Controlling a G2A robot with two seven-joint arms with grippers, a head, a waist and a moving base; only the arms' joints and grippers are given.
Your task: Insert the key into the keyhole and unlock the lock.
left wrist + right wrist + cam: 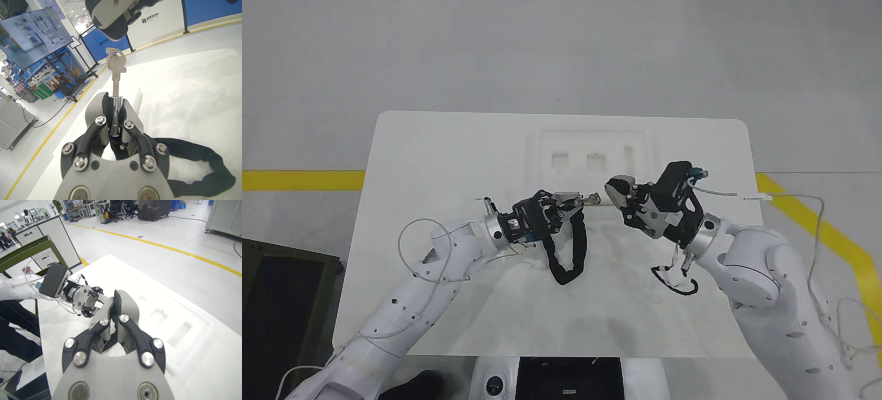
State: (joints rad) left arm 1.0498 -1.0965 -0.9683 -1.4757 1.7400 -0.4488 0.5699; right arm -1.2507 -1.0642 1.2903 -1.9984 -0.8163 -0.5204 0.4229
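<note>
My left gripper (113, 100) is shut on the chrome lock cylinder (115, 115), holding it above the middle of the table (422, 150). The silver key (115, 64) stands with its blade in the cylinder's keyhole and its head free. From the lock a black fabric-covered cable loop (208, 162) hangs down to the table (569, 262). My right gripper (114, 300) is shut with nothing between its pads. It sits just beyond the key's head (592, 199), a small gap apart from it, as the left wrist view shows (111, 24).
A white foam tray (206, 321) with three rectangular recesses lies at the back of the table, beyond both grippers. A thin white cable (722, 192) trails from the right wrist. The table's near edge runs just below the arms.
</note>
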